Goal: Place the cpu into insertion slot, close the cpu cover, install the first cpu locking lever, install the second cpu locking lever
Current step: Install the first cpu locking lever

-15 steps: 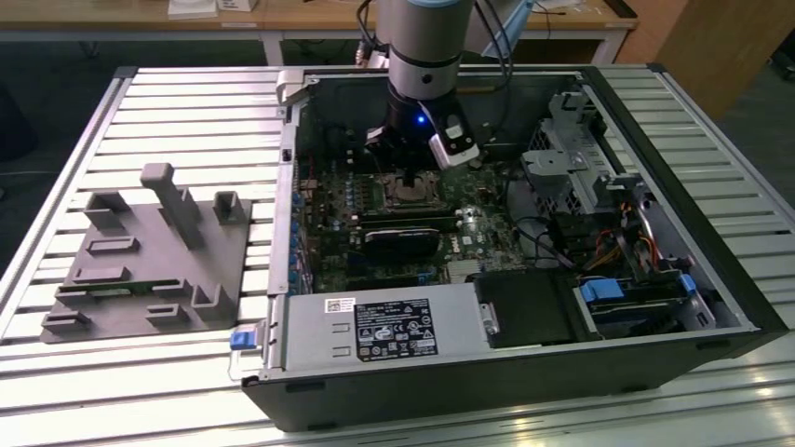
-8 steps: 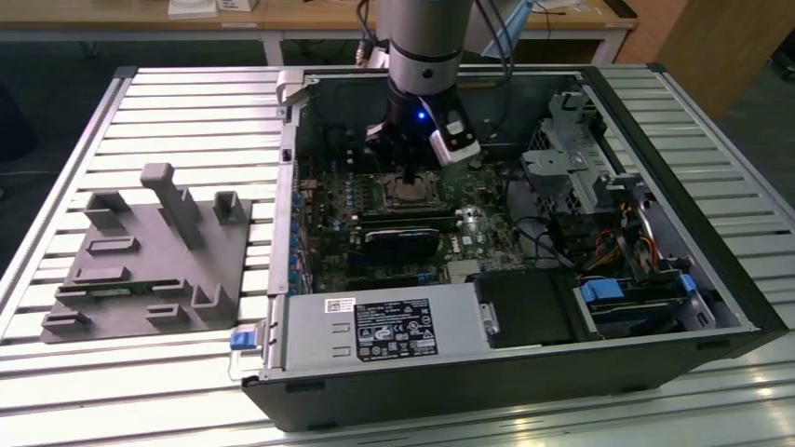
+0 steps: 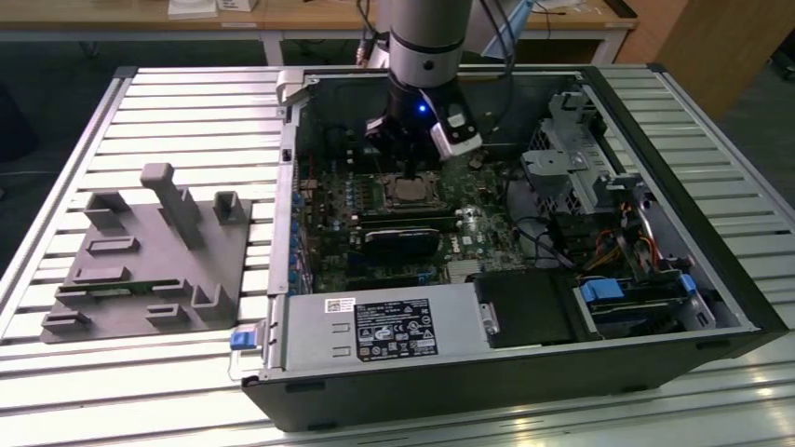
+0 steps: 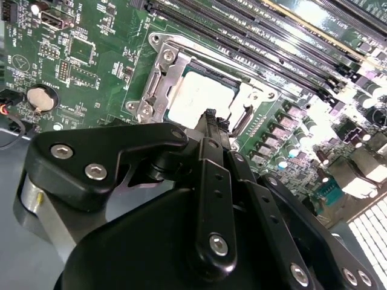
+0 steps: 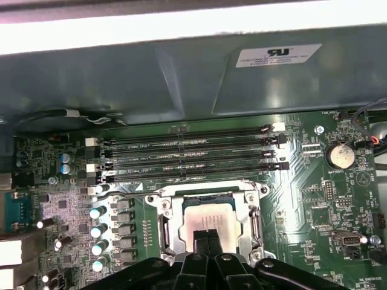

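The cpu lies flat in the insertion slot on the green motherboard, its pale silver face showing in both wrist views. The cpu cover, a silver frame, lies down around it. My gripper hangs just above the chip's edge with its two black fingers pressed together and nothing between them; its tip is over the socket rim. In the exterior view the gripper stands over the cpu inside the open case. I cannot tell how the locking levers stand.
Long black memory slots run beside the socket, and a coin battery sits nearby. A black card, the power supply and a drive cage crowd the case. A grey fixture lies on the slatted table at the exterior view's left.
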### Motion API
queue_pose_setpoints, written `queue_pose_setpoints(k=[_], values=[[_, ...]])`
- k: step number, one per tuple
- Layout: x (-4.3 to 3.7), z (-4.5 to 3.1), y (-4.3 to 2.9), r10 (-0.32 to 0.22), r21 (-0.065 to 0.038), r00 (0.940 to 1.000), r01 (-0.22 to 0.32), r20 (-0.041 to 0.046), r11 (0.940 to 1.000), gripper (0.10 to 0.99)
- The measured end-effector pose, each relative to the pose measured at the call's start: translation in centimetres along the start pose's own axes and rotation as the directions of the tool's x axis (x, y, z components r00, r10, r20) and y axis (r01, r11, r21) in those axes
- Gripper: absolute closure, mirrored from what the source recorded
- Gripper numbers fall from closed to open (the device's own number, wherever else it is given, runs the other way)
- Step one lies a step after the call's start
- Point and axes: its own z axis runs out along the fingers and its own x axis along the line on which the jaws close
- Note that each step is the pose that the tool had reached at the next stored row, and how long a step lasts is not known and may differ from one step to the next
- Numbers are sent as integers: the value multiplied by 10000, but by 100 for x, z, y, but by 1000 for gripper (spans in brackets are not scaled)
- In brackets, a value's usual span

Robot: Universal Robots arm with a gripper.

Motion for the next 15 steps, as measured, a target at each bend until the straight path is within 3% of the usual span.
queue_pose_setpoints(k=[10,15], values=[[1,-127,12,0,-1,10000,0,2,10000,980],[1,-138,13,-1,-3,10000,1,4,10000,980]])
